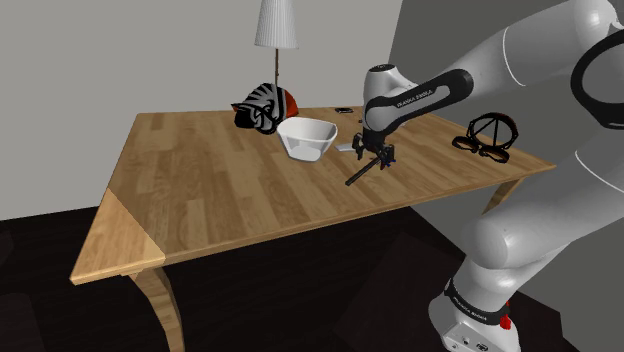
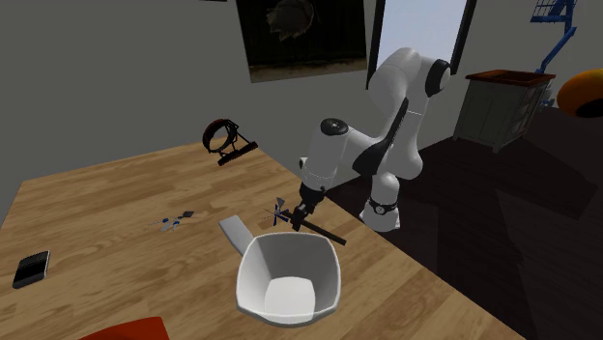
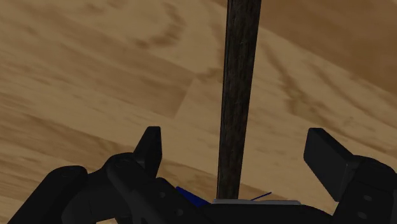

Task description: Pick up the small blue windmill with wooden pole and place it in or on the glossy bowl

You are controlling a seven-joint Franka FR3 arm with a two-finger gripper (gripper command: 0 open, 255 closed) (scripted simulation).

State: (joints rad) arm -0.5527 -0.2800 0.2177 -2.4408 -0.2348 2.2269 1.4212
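Note:
The windmill (image 1: 366,170) lies on the wooden table (image 1: 220,190), its dark pole slanting toward the table's front edge. In the second exterior view its small blue blades (image 2: 279,210) sit just beside my gripper (image 2: 301,207). My gripper (image 1: 373,156) hovers low over the blade end. In the wrist view the pole (image 3: 238,95) runs between my fingers (image 3: 151,146), which stand wide apart and touch nothing; my gripper (image 3: 236,139) is open. The glossy white bowl (image 1: 307,138) stands just beyond, toward the shoulder view's left, and appears large in the second exterior view (image 2: 288,278).
A striped helmet-like object (image 1: 260,106) and a lamp (image 1: 276,25) stand behind the bowl. A black strapped headset (image 1: 488,134) lies at the table's right end. A flat grey card (image 2: 235,232), small blue bits (image 2: 174,223) and a phone (image 2: 31,269) lie nearby.

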